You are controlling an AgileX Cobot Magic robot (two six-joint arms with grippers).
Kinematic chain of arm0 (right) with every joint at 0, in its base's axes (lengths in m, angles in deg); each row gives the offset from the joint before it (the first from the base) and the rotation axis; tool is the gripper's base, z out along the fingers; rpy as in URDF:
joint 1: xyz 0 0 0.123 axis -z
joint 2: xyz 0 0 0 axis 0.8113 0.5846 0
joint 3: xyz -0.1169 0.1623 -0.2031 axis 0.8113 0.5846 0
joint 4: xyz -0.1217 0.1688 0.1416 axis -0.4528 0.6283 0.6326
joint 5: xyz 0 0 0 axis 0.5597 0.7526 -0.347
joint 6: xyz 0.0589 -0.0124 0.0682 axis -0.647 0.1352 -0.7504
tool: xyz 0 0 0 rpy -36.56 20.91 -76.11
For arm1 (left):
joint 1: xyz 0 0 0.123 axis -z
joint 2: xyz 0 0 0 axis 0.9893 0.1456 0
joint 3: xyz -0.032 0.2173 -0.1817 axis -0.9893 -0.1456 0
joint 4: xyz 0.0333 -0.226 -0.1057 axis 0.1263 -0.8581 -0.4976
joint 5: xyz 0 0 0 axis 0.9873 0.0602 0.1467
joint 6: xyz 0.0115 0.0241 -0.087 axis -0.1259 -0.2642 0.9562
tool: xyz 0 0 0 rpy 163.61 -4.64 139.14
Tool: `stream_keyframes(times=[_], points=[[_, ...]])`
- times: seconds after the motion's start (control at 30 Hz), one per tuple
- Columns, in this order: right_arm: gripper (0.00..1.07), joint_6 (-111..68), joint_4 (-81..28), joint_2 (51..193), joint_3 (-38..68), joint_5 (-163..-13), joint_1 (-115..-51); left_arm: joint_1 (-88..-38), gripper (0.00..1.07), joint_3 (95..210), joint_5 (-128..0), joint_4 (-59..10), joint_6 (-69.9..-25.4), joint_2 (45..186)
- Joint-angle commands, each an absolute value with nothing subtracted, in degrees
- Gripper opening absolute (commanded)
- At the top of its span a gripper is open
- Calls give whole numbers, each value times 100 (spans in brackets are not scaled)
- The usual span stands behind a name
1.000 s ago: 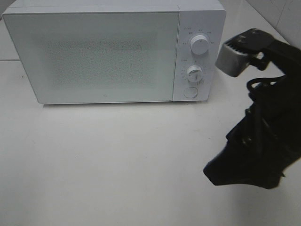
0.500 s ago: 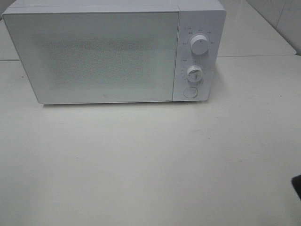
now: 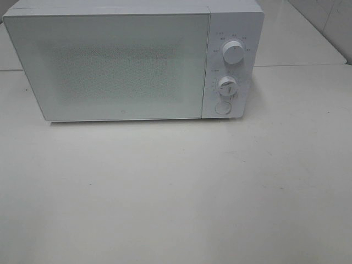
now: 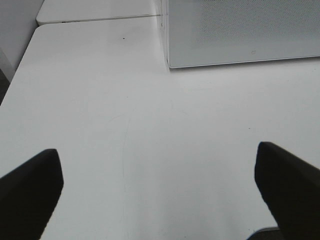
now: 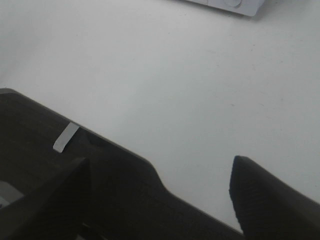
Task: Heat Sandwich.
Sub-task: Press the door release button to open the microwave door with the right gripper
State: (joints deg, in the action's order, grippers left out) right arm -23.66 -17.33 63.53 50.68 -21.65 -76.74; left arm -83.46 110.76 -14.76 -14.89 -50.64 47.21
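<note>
Microwave: the boxy white microwave oven (image 3: pixel 110 66) stands along the far edge of the pale white table (image 3: pixel 165 192), towards its far left corner. It faces me, which leaves the whole near half of the surface open for the arms.
Door: the frosted, speckled panel sits flush with the body. I read it as shut.
Controls: two round white dials, upper (image 3: pixel 234 53) and lower (image 3: pixel 227 85), sit above a round white push button (image 3: pixel 223 107), all on the panel nearest the right arm.
Sandwich: I cannot find it in any view. It is not on the table and not in either claw, and the frosted door hides the inside, so I cannot tell whether it is in there.
Left gripper (image 4: pixel 160 187): its black fingers are spread wide over bare table with nothing between them. It is near the oven's front left corner (handy for the door, I would guess).
Right gripper (image 5: pixel 160 170): it is also gaping and empty, low over the table, with the control panel's lower edge just in sight ahead.
Overhead view: neither arm appears in it.
Stage, my judgement: either heating has been set or nothing has started. I would check inside first.
Risk: turning a dial on an empty oven.
</note>
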Motion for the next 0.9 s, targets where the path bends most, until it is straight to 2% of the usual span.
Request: stream_keyframes(times=[0.03,0.27,0.43,0.9], points=[[74,-2400,-1848,5935,5154,-2079,-7233,-8363,99,11064,-1522,-1512,-5024,4567],[74,-2406,-1991,5173,5183,-2154,-6253,-8363,99,11064,-1522,-1512,-5024,4567],[74,-2492,-2134,5139,5212,-2239,-5881,-8363,99,11064,-1522,-1512,-5024,4578],[73,-2658,-2352,5139,5372,-2520,-5634,-8363,99,11064,-1522,-1512,-5024,4590]])
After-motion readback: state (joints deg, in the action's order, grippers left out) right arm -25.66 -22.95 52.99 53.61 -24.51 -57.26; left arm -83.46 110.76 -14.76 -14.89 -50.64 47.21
